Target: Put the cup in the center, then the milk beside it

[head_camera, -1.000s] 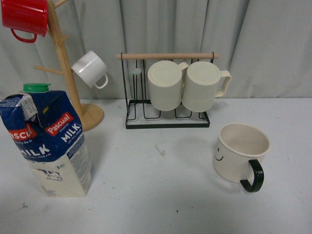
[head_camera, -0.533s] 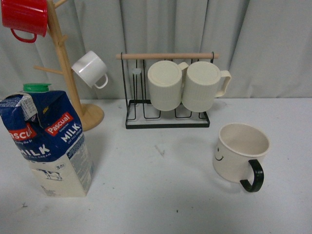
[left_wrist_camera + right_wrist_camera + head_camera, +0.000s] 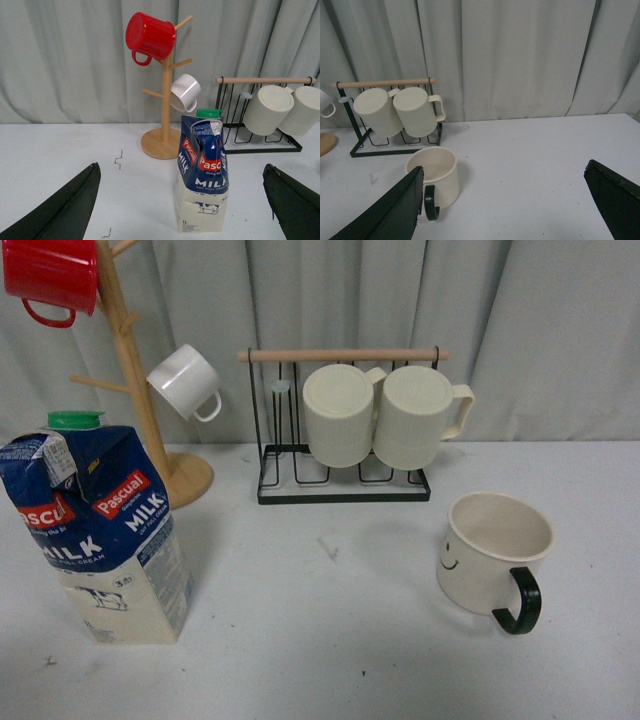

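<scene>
One cup (image 3: 487,552), one milk (image 3: 105,530), two ribbed mugs (image 3: 345,418); left gripper (image 3: 181,167) and right gripper (image 3: 505,167) released, empty.

Upright milk (image 3: 202,175) framed by the wide-spread claw (image 3: 181,170), mug tree (image 3: 165,105) behind.
</scene>
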Robot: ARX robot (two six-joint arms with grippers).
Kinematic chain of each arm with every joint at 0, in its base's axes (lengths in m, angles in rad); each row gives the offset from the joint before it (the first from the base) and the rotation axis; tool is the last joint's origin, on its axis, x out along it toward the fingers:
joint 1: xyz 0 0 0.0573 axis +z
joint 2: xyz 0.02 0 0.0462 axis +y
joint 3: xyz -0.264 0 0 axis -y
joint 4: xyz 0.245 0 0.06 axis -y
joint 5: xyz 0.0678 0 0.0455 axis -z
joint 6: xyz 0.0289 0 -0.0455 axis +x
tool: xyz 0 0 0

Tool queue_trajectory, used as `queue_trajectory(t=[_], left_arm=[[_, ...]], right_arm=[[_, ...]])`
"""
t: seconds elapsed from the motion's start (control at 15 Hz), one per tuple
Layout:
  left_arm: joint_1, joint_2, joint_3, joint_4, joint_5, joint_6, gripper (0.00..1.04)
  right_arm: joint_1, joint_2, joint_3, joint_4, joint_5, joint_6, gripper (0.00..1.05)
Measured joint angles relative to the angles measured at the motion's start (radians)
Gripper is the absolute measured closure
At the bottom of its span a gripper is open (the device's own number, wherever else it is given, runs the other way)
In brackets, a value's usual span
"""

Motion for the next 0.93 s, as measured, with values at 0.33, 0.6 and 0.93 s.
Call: queue_trajectory(t=[0.33,0.6,0.93], left_arm=[[0.000,0.000,0.000,0.000,0.000,0.000,0.07],[0.000,0.000,0.000,0.000,0.000,0.000,0.07],[0.000,0.000,0.000,0.000,0.000,0.000,0.07]], right_arm=[[-0.138,0.619,0.087,0.460,-0.161,0.109,0.06],[-0.013,1.366,0.500,0.468,-0.064,0.211,0.06],[0.132,1.735,0.919,0.116,0.013,0.308,0.06]])
